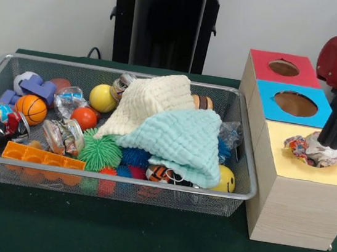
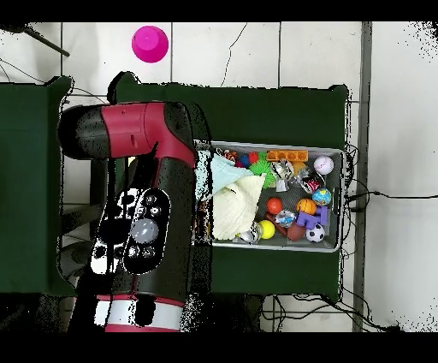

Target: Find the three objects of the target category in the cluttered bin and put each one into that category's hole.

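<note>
My gripper (image 1: pixel 329 144) stands over the yellow-topped wooden box (image 1: pixel 311 174) at the right, shut and empty, its fingers touching a wrinkly colourful plastic wad (image 1: pixel 307 150) that rests on the yellow top. The wad hides that box's hole. The wire mesh bin (image 1: pixel 132 71) sits to the left, full of clutter. Two more plastic wads lie in its left half (image 1: pixel 70 102) (image 1: pixel 61 136), and a clear wad lies at its right end (image 1: pixel 231 134). In the overhead view the arm (image 2: pixel 145 223) hides the gripper and the boxes; the bin (image 2: pixel 339 156) shows to its right.
A blue-topped box (image 1: pixel 264 105) and a red-topped box (image 1: pixel 261 60) with open round holes stand behind the yellow one. A cream cloth (image 1: pixel 150 99) and a mint cloth (image 1: pixel 182 137) cover the bin's middle. Balls, spiky balls and an orange block (image 1: pixel 43 158) lie around them.
</note>
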